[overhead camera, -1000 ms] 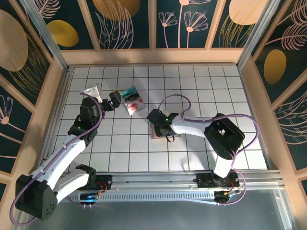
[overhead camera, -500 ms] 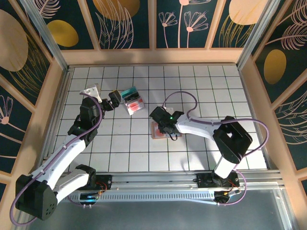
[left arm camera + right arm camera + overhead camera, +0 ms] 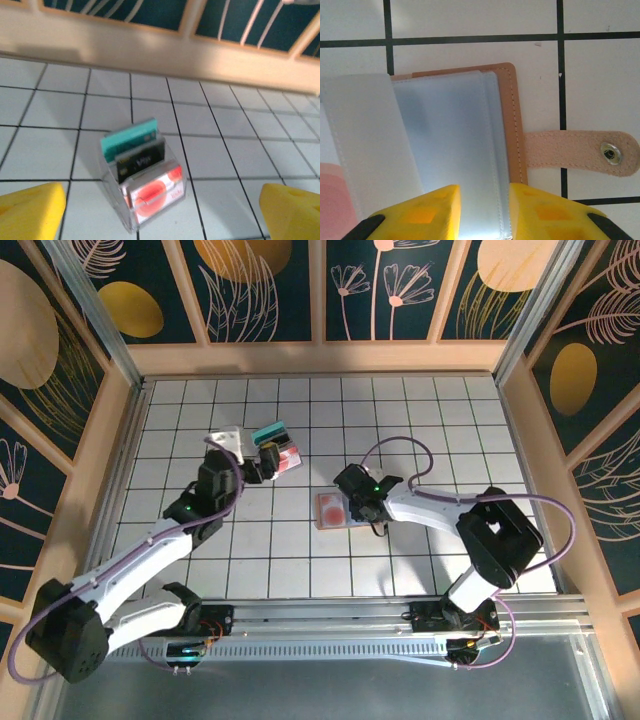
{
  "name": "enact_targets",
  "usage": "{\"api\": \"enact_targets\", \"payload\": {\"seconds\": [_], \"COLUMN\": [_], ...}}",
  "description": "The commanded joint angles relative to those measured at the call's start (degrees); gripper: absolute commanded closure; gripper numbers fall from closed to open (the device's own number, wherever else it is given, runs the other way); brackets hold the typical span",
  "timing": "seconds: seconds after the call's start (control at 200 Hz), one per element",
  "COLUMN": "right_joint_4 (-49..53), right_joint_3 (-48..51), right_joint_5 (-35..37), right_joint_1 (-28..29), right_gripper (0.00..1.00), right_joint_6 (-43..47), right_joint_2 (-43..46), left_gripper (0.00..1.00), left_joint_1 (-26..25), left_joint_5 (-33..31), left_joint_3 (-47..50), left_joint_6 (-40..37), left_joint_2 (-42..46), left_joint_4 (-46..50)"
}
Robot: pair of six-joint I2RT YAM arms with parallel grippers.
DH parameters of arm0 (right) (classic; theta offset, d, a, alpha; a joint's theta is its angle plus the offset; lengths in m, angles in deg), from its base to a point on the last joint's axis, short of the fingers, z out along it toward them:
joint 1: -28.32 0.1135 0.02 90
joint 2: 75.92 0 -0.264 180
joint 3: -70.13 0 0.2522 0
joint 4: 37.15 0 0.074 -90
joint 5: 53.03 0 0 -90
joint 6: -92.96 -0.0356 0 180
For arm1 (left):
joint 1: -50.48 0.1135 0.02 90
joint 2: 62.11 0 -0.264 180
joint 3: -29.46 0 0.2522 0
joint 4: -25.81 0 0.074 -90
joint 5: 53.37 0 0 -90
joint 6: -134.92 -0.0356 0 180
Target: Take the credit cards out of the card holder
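Card holder (image 3: 330, 510) lies open under right gripper (image 3: 484, 210), the nearer arm. Jaws nearly closed over clear sleeve (image 3: 445, 150), grip unclear. Left gripper (image 3: 161, 210) wide open, empty.

The card holder (image 3: 450, 135) is cut off leftward, its bottom behind the right end effector (image 3: 484, 192).

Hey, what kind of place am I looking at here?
Probably a robot lab test cell, not a home: a white gridded tabletop, walled by wood-framed floral panels, with the left arm and right arm bolted to a metal rail at its near edge.
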Motion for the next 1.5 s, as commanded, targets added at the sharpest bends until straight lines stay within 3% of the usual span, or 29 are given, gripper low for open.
{"api": "enact_targets", "payload": {"seconds": [0.0, 0.285, 0.576, 0.936, 1.106, 1.321, 1.496], "right_joint_4": [-2.2, -3.3, -4.7, -4.9, -2.1, 0.4, 0.1], "right_joint_3": [1.2, 1.6, 2.4, 5.8, 6.1, 5.7, 5.8], "right_joint_5": [-0.6, -0.9, -2.3, -2.9, 0.1, 3.0, 3.7], "right_joint_1": [-0.7, -1.6, -3.1, -7.4, -8.7, -9.4, -9.6], "right_gripper": [0.69, 0.7, 0.7, 0.69, 0.68, 0.68, 0.67], "right_joint_6": [-1.2, -0.8, -0.2, -1.5, -3.2, -5.2, -5.9], "right_joint_2": [1.6, 1.5, 3.1, 12.6, 19.5, 25.9, 28.5], "left_gripper": [0.01, 0.01, 0.01, 0.01, 0.01, 0.01, 0.01], "left_joint_1": [-5.0, -14.4, -18.8, -20.4, -20.5, -20.5, -20.5], "left_joint_5": [-5.1, -5.8, -5.7, -5.1, -3.8, -6.8, -8.7], "left_joint_3": [1.1, -0.5, -6.8, -16.0, -21.2, -29.8, -30.9], "left_joint_6": [-1.8, -1.8, -3.7, -4.8, -4.9, -2.5, -0.6], "left_joint_2": [-4.6, -19.6, -32.4, -42.9, -47.1, -53.8, -52.9], "left_joint_4": [0.5, -4.0, -5.6, -6.1, -5.7, 4.0, 6.5]}}
